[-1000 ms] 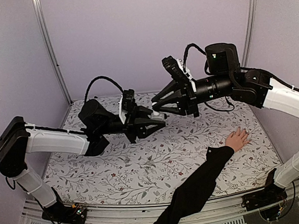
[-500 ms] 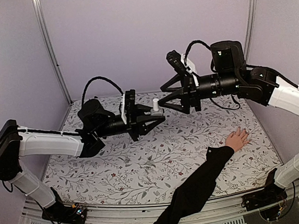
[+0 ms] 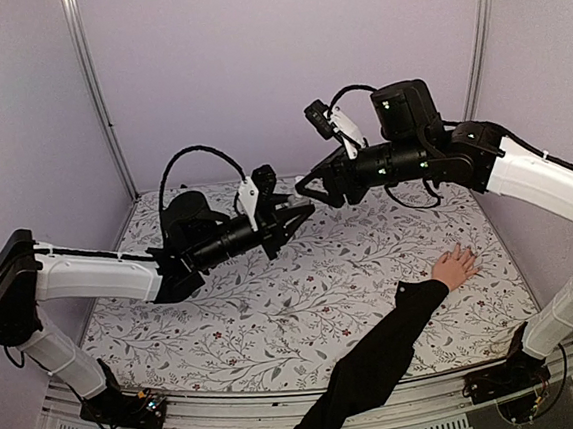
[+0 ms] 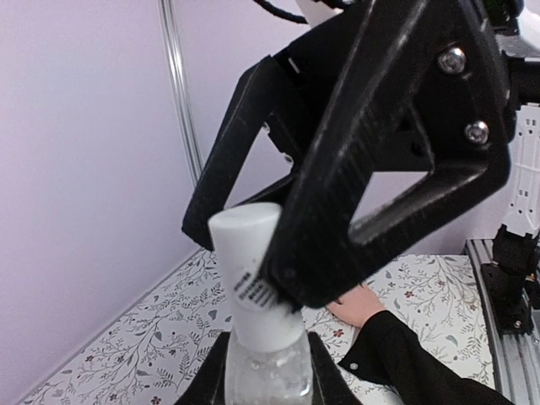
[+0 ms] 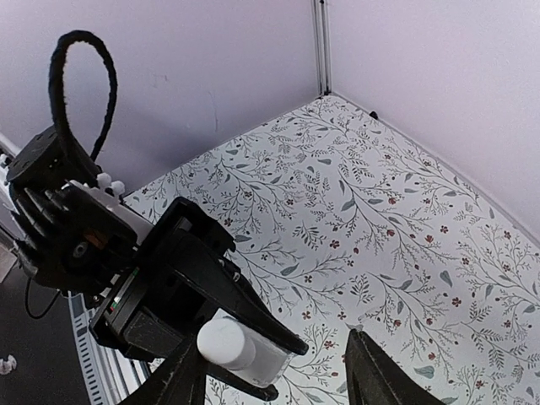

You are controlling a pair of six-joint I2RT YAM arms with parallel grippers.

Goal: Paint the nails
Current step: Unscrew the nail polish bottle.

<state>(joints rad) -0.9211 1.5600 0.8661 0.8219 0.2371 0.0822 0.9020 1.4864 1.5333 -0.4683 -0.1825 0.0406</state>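
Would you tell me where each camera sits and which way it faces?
Top external: above and behind the bases, facing down over the table; both arms, left end effector, right end effector and a hand show.
Left wrist: on the left arm, facing along its gripped bottle toward the right end effector; own fingers at bottom edge.
Right wrist: on the right arm, facing down past its open fingers at the bottle's cap.
Shared: both wrist views show the bottle.

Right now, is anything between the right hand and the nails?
Nothing visible. The right hand hangs open by the bottle that the left hand grips in the air; the nails lie lower on the table, to its right, only open air between.
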